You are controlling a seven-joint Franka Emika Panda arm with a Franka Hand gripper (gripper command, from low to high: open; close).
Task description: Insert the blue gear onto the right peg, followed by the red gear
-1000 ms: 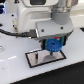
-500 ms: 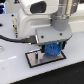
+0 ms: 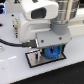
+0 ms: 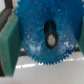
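The blue gear hangs between the fingers of my gripper, just above the black-framed pale plate toward the exterior view's right end. My gripper is shut on the gear. In the wrist view the blue gear fills most of the picture, with a green finger pad pressed on its rim. A small pale tip, probably the right peg, shows through the gear's dark centre hole. The red gear is out of view.
The plate lies on a white table. A black cable runs across the table at the exterior view's left. The large white arm body covers the scene behind the plate.
The gripper with the blue gear has come down a little toward the plate. Nothing was let go.
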